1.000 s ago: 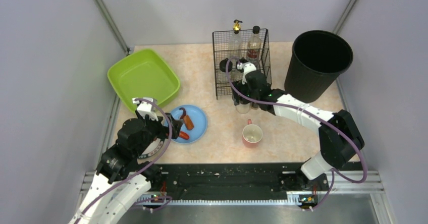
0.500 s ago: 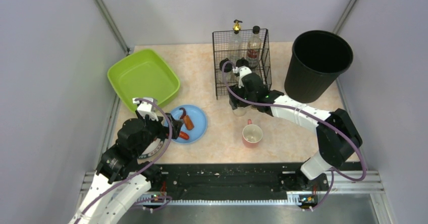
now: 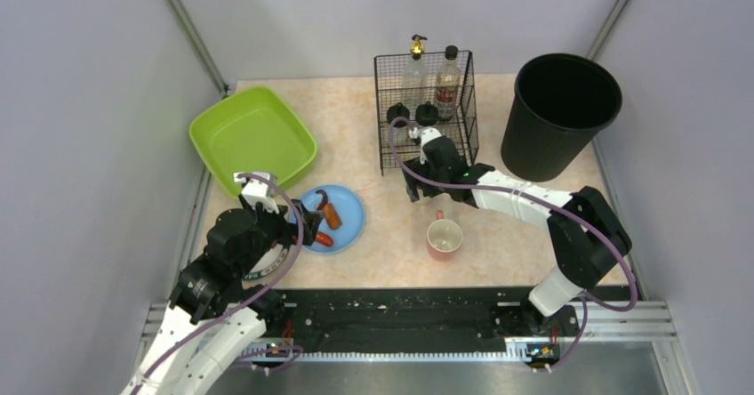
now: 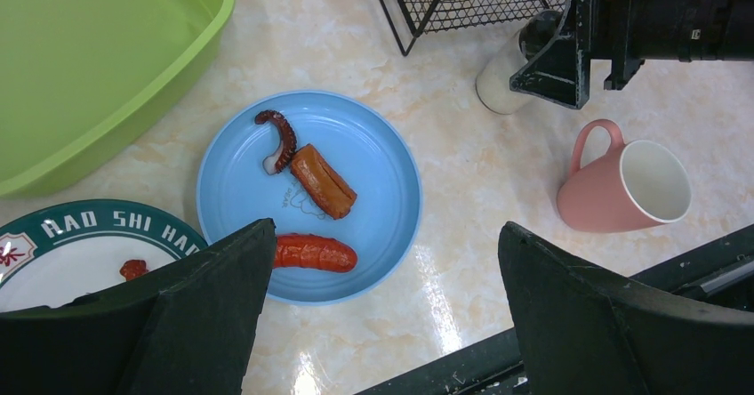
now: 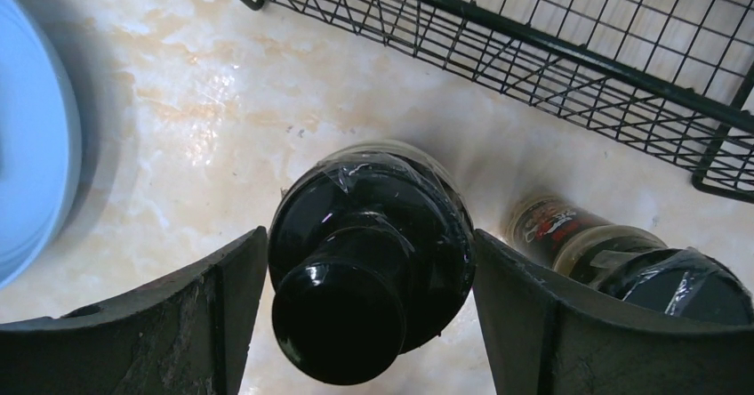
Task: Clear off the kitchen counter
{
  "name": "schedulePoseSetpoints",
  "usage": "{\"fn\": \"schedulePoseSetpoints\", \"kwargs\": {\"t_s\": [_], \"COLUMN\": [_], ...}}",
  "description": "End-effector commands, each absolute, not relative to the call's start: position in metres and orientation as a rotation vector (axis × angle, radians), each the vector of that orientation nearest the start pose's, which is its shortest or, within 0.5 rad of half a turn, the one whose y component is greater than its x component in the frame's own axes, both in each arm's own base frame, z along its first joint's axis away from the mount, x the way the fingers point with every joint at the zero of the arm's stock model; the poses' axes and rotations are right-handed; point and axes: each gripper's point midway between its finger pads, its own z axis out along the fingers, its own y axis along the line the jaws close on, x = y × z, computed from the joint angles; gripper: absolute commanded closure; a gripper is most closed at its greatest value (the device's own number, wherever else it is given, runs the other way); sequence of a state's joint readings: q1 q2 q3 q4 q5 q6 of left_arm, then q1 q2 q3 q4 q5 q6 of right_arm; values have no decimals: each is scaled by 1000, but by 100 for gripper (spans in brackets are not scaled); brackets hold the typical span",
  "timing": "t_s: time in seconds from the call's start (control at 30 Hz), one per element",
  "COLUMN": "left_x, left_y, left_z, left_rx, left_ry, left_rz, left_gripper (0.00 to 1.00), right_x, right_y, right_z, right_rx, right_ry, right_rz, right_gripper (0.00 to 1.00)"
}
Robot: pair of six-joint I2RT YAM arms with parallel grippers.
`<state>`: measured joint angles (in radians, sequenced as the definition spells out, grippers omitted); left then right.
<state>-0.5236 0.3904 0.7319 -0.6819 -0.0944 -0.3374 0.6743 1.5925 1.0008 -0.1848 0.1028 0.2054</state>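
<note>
The kitchen counter (image 3: 360, 141) bears a lime-green tub (image 3: 253, 133), blue plate (image 3: 349, 201), teal-rimmed white plate (image 4: 84, 228), pink mug (image 3: 444, 237), black wire rack (image 3: 396, 150) and black bin (image 3: 544, 146) — plus two black-capped jars (image 5: 373, 226) just before the rack.

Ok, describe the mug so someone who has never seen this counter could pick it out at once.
On the beige stone-look kitchen counter, look nearer than the black wire rack and right of the blue plate. The mug stands upright there, touching neither. It is the only pink thing, white inside, its handle pointing toward the rack.
</note>
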Motion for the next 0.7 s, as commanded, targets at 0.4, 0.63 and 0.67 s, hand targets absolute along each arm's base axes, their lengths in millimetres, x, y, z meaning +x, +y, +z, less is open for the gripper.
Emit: {"fn": "schedulePoseSetpoints", "kwargs": {"t_s": [0.4,0.63,0.67], "left_x": [186,185,185], "left_y": [-104,-103,-103], "left_z": [240,240,241], "left_rx": [122,119,120], "left_ry": [1898,1896,1895], "left_rz": [-497,-496,-496], "left_gripper": [1,1,1], "right_x": [333,339,339], "right_y": [254,253,253], "right_z": [103,114,115], "right_rx": [-465,-452,-450], "right_ry": [2249,2223,2220], "right_rz": [311,293,293], "right_gripper": [21,21,21]}}
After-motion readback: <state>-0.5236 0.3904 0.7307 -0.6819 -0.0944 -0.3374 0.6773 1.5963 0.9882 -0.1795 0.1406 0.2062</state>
